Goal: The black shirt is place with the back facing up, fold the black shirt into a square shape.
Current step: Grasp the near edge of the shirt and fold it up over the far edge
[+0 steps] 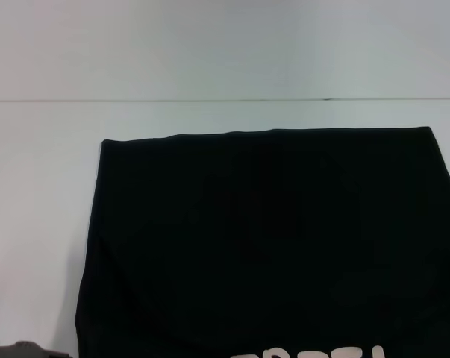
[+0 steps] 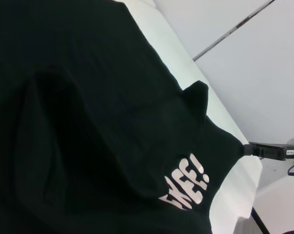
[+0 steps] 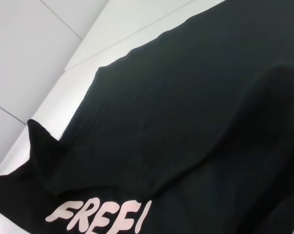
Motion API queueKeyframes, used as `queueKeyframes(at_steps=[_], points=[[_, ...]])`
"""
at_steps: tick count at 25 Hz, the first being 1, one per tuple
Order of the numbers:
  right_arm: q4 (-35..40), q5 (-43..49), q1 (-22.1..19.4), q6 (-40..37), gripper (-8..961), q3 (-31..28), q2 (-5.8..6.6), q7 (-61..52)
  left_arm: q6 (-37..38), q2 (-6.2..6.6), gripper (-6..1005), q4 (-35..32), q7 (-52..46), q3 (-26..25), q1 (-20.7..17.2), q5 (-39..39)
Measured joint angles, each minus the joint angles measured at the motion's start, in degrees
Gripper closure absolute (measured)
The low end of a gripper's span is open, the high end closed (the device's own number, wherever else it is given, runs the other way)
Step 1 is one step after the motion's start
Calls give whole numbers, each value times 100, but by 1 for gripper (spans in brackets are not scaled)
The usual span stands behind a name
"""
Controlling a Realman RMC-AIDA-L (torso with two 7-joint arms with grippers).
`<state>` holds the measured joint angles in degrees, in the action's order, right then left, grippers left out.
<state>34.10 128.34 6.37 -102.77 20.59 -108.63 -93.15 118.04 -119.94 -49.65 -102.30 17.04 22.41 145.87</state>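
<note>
The black shirt (image 1: pixel 269 239) lies spread on the white table, its far edge straight and flat. Its near part is lifted and turned over, so the cream "FREE!" lettering (image 2: pixel 186 183) faces up; that lettering (image 3: pixel 100 217) also shows in the right wrist view, and its tops (image 1: pixel 314 353) show at the head view's bottom edge. In the left wrist view the cloth is drawn to a point at the tip of the right gripper (image 2: pixel 249 149), which pinches that corner. Another corner of cloth (image 2: pixel 198 92) stands up in a peak. My left gripper is out of view.
The white table (image 1: pixel 38 194) shows bare to the left of the shirt and beyond its far edge. A thin seam (image 1: pixel 210 100) crosses the table at the back. A grey shape (image 1: pixel 19 349) sits in the head view's bottom left corner.
</note>
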Motion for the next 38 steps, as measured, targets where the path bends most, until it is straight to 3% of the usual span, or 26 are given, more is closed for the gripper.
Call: queueKeyframes(at_steps=[7, 13, 16, 20, 31, 38], points=[[1, 76, 298, -61, 932, -678, -20, 202, -90, 76, 996, 23, 11, -287, 238, -100], [0, 63, 1073, 394, 932, -1141, 28, 197, -735, 383, 996, 369, -105, -415, 1049, -353], [-4, 74, 1501, 792, 932, -1137, 76, 60, -1373, 611, 996, 749, -161, -377, 1564, -357], [-39, 160, 2006, 1530, 932, -1051, 98, -328, -2304, 760, 996, 1111, -269, -345, 2025, -358], [-542, 184, 2952, 3547, 933, -573, 52, -970, -5004, 712, 994, 2000, -332, 103, 2732, -377], [-934, 183, 3479, 4734, 933, -208, 57, -1028, -6005, 580, 991, 2101, -326, 364, 2927, -390]])
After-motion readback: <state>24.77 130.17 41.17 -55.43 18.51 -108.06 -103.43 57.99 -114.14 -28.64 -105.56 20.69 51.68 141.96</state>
